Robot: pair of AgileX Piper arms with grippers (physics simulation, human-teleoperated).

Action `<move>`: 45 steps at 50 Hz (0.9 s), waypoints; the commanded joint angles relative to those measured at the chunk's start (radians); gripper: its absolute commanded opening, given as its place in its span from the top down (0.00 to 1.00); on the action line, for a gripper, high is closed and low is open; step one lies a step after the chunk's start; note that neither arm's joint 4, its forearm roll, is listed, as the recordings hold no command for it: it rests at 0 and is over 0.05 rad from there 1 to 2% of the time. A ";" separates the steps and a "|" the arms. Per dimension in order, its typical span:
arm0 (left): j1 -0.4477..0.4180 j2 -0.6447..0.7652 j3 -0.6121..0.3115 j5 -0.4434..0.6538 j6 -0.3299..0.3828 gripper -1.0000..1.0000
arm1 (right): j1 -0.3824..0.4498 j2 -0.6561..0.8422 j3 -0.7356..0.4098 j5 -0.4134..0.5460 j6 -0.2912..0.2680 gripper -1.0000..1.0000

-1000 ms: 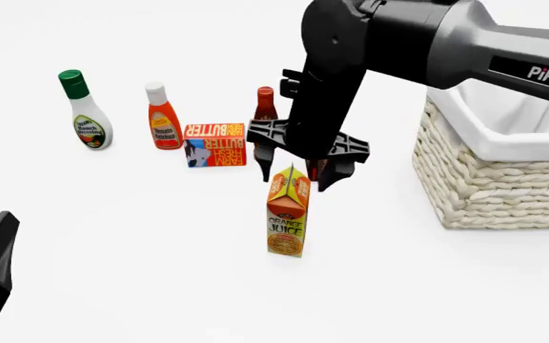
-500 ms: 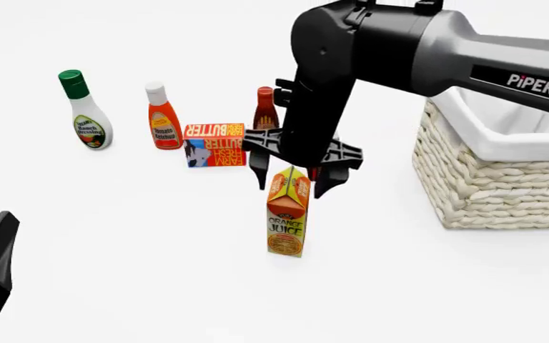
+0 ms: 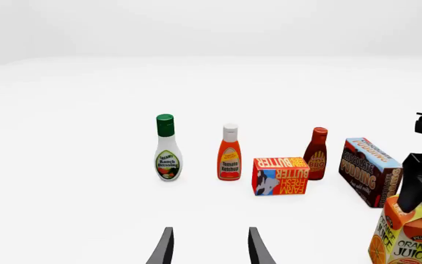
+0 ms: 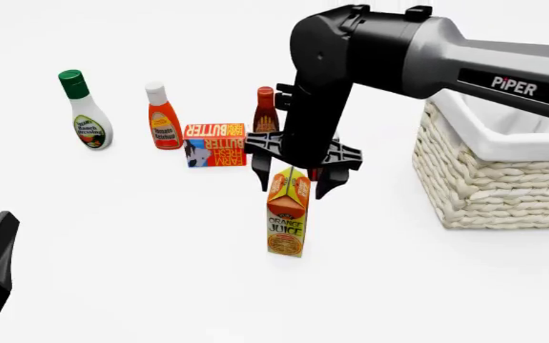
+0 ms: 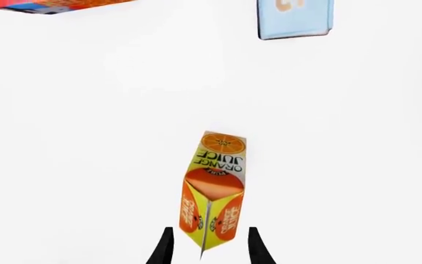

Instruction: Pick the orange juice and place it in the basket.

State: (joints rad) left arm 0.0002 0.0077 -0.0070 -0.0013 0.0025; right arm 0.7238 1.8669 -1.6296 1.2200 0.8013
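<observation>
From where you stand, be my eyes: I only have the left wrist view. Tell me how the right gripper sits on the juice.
Observer: The right gripper is open, its fingers straddling the gable top of the orange juice.
Operator: Say where the basket is.
Observer: The basket stands right of the carton, apart from it.
Operator: Check my own gripper.
Observer: The left gripper is open, holding nothing, low at the front view's left edge.
</observation>
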 commanded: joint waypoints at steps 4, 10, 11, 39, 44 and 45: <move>0.000 0.000 0.000 0.000 0.000 0.00 | -0.004 0.019 -0.010 0.000 -0.004 0.00; 0.000 0.000 0.000 0.000 0.000 0.00 | 0.000 0.031 -0.019 0.000 -0.003 0.00; 0.000 0.000 0.000 0.000 0.000 0.00 | 0.000 0.032 -0.020 0.000 -0.003 0.00; 0.000 0.000 0.000 0.000 0.000 0.00 | -0.003 0.059 -0.041 0.000 0.010 0.00; 0.000 0.000 0.000 0.000 0.000 0.00 | -0.002 0.064 -0.042 0.000 0.009 0.00; 0.000 0.000 0.000 0.000 0.000 0.00 | -0.006 0.064 -0.042 0.000 0.005 0.00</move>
State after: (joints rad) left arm 0.0002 0.0078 -0.0070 -0.0013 0.0024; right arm 0.7202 1.9211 -1.6670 1.2200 0.8085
